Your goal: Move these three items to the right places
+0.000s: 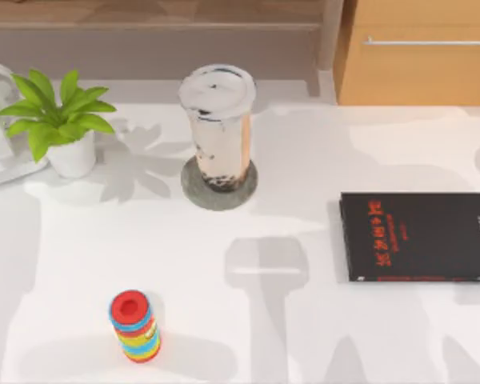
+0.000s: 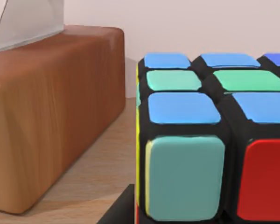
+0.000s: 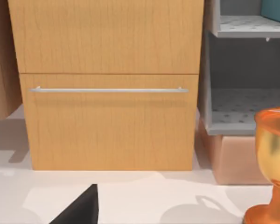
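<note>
Milky brown tea cup (image 1: 218, 124), white lid, stands upright on grey coaster (image 1: 198, 190), table (image 1: 304, 160) centre-back. Black book (image 1: 420, 236), red lettering, flat at right. Gripper poses, finger state: cannot tell.
</note>
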